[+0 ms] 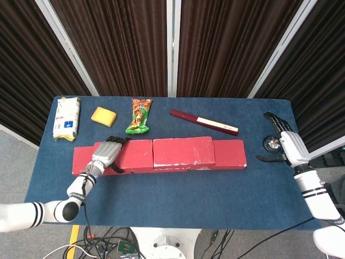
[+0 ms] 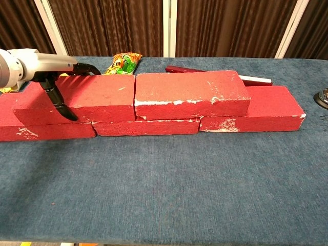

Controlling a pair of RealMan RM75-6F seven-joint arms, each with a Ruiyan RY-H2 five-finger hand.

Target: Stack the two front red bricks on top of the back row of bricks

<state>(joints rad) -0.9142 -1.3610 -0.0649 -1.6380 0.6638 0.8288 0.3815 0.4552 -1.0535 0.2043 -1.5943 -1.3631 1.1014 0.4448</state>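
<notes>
The left hand (image 1: 107, 152) grips the upper left chipped red brick (image 2: 77, 97), rigid, probably heavy and rough; best held across its width. The right hand (image 1: 285, 144) rests open near the tabletop's right edge.

left arm: reaches in from lower left, forearm low | left hand (image 1: 106, 154): palm down, fingers draped over the upper left brick (image 2: 77, 97), thumb down its front face | right arm: extended along right edge | right hand (image 1: 287, 144): fingers spread, holding nothing
</notes>
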